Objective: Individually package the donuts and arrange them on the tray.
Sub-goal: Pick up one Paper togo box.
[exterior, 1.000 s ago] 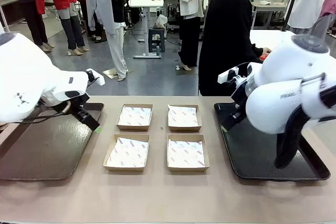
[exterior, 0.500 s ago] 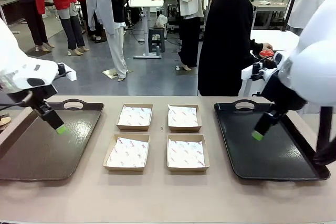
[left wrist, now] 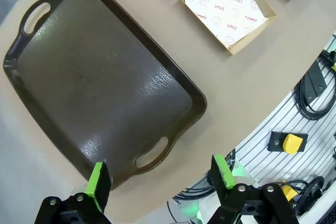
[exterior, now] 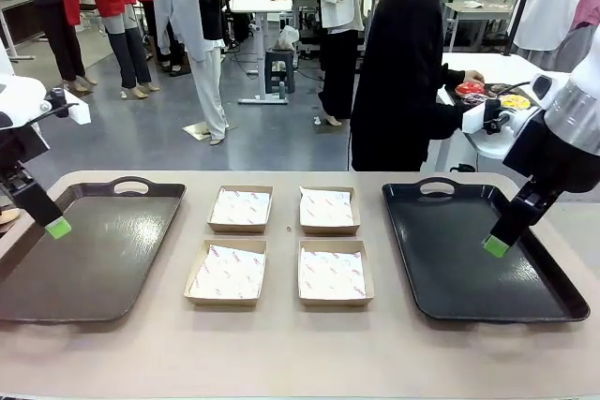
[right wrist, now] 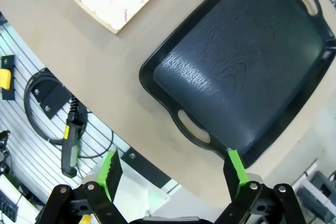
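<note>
A: Your left fingers (exterior: 58,228) hang over the left edge of the brown tray (exterior: 103,259). They're spread apart and hold nothing. From that wrist you look down on the tray, one handle nearest you.

B: Your right fingers (exterior: 495,246) are apart too, and grip nothing. They hang above the right side of the black tray (exterior: 441,269).

A: Between your two trays sit four boxes (exterior: 240,209), two rows of two on the surface (exterior: 281,353). Each shows its printed paper liner.

B: The donuts (exterior: 470,89) are well away from you, on a white table (exterior: 469,65) beyond the far right corner of the surface. You can make out a red one and a yellow one (exterior: 515,100). Any others there are too small to tell.

A: The person (exterior: 403,63) stands at the far side, turned toward that table. One hand (exterior: 474,77) is just beside the red donut. You can't tell whether it touches.
</note>
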Motion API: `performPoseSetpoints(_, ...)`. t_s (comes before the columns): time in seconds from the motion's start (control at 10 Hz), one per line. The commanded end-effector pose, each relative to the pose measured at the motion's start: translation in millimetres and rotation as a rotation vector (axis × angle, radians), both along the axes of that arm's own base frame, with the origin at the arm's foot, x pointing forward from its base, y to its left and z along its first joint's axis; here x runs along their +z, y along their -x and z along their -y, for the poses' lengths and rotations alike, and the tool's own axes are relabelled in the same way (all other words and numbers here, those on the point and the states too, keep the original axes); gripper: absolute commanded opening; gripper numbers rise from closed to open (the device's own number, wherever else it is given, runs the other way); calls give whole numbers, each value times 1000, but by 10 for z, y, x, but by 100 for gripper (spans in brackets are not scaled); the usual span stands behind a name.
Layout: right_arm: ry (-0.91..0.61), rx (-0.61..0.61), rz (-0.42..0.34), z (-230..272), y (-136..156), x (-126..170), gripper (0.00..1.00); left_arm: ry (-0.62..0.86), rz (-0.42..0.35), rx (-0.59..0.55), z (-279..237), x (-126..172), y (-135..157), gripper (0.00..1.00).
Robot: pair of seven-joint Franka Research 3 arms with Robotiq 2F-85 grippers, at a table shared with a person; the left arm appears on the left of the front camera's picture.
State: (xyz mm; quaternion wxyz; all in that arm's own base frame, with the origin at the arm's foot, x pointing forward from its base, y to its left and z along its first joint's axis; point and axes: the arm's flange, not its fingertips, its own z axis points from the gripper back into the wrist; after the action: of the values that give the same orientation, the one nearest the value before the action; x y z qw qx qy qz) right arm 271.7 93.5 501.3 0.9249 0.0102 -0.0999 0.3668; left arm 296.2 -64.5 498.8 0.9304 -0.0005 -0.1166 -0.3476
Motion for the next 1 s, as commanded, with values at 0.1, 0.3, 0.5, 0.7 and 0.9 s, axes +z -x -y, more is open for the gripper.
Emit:
performPoseSetpoints(0.1,-1,-2,1,-30,-97,-71,100,-4,-8,-2,41,-135,-137,100)
performPoseSetpoints(0.3,-1,-2,1,-30,-97,-71,100,-4,-8,-2,41,-135,-137,100)
performPoseSetpoints(0.5,3,-1,-8,-18,-56,-56,100,-6,-20,0,30,-132,-113,100)
performPoseSetpoints(0.7,-593,159,-380,256,-154,-43,100,554,-305,10,21,37,-264,100)
performPoseSetpoints(0.9,-946,175,-512,626,-233,-90,100,915,-520,22,-234,-9,-376,100)
